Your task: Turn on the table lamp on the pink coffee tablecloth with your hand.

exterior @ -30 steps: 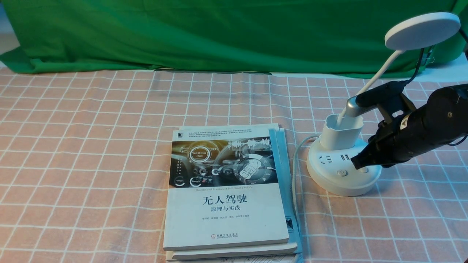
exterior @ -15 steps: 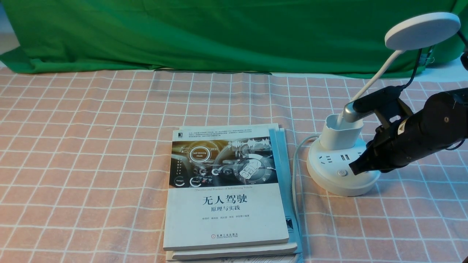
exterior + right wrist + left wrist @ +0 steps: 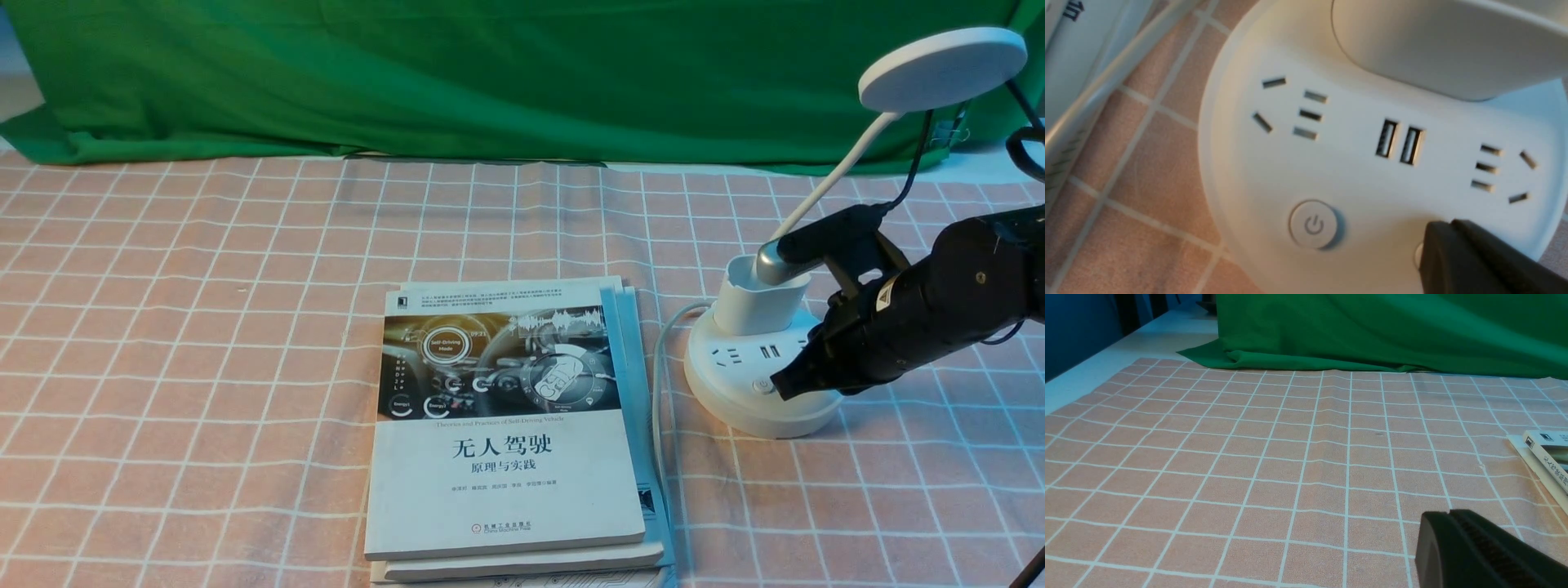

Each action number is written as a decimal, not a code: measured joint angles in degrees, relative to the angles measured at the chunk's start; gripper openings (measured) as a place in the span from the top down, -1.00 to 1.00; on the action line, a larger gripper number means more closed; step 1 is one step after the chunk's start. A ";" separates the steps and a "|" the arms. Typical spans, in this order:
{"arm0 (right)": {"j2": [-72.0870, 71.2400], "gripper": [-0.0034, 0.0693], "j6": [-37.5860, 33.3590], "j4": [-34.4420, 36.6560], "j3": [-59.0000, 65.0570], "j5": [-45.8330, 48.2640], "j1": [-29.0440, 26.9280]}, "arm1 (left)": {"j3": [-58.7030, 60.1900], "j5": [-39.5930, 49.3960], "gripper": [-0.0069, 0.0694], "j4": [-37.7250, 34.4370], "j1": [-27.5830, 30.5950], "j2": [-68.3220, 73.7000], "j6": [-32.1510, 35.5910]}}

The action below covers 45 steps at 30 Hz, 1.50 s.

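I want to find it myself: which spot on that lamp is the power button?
At the right of the pink checked tablecloth stands the white table lamp. On its round base, beside the black fingers, is a round button bearing a power symbol, unlike the slotted sockets behind it.

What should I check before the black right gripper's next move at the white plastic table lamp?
1. Black right gripper shut to a point: ok.
2. Tip on the round power-symbol button: not ok, it sits beside it.
3. White plastic table lamp upright on the pink grid tablecloth: ok.
4. Flat disc head lit: no.
5. Stack of books apart from the lamp base: ok.
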 joint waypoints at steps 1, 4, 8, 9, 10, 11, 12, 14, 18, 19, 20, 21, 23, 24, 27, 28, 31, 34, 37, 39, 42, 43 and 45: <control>0.02 0.83 0.00 0.00 0.01 -0.01 0.00 | 0.00 0.00 0.76 0.00 0.00 0.00 0.00; 0.23 0.82 0.00 0.00 -0.12 -0.01 0.00 | 0.00 0.00 0.76 0.00 0.00 0.00 0.00; -0.52 0.82 1.06 0.00 -0.05 0.20 0.00 | 0.00 0.00 0.76 0.00 0.00 0.00 0.00; -1.67 0.82 1.74 0.07 0.25 1.06 0.00 | 0.00 0.00 0.76 0.00 0.00 0.00 0.00; -2.38 0.82 2.19 0.12 0.44 1.66 0.00 | 0.00 0.00 0.76 0.00 0.00 0.00 0.00; -4.05 0.82 2.64 0.12 0.79 2.21 0.00 | 0.00 0.00 0.76 0.00 0.00 0.00 0.00; -5.73 0.82 2.89 0.12 1.34 2.32 0.00 | 0.00 0.00 0.76 0.00 0.00 0.00 0.00; -11.86 0.82 4.15 0.12 3.17 2.30 0.00 | 0.00 0.00 0.76 0.00 0.00 0.00 0.00; -24.22 0.82 6.38 0.12 9.88 0.95 0.75 | 0.00 0.00 0.76 0.00 0.00 0.00 0.00; -27.87 0.82 7.20 0.12 12.27 -0.14 1.13 | 0.00 0.00 0.76 0.00 0.00 0.00 0.00; -32.94 0.82 8.00 0.17 15.63 -1.80 1.56 | 0.00 0.00 0.76 0.00 0.00 0.00 0.00; -36.63 0.82 8.89 0.17 17.88 -3.31 1.63 | 0.00 0.00 0.76 0.00 0.00 0.00 0.00; -41.79 0.81 10.69 0.17 20.58 -5.27 1.71 | 0.00 0.00 0.76 0.00 0.00 0.00 0.00; -47.47 0.81 12.69 0.17 23.11 -6.03 1.71 | 0.00 0.00 0.76 0.00 0.00 0.00 0.00; -55.75 0.80 16.07 0.17 26.66 -6.45 1.71 | 0.00 0.00 0.76 0.00 0.00 0.00 0.00; -58.71 0.79 16.59 0.17 27.83 -6.39 1.71 | 0.00 0.00 0.76 0.00 0.00 0.00 0.00; -66.48 0.78 18.16 0.17 30.71 -6.55 1.71 | 0.00 0.00 0.76 0.00 0.00 0.00 0.00; -73.56 0.76 17.36 0.17 33.19 -6.64 1.71 | 0.00 0.00 0.76 0.00 0.00 0.00 0.00; -77.64 0.74 16.48 0.17 35.00 -6.87 1.71 | 0.00 0.00 0.76 0.00 0.00 0.00 0.00; -80.91 0.70 16.13 0.17 36.97 -6.80 1.71 | 0.00 0.00 0.76 0.00 0.00 0.00 0.00; -83.63 0.68 16.13 0.17 39.49 -8.51 1.71 | 0.00 0.00 0.76 0.00 0.00 0.00 0.00; -84.65 0.67 16.13 0.11 40.69 -9.66 1.71 | 0.00 0.00 0.76 0.00 0.00 0.00 0.00; -87.22 0.65 16.13 -0.03 43.89 -12.58 1.39 | 0.00 0.00 0.76 0.00 0.00 0.00 0.00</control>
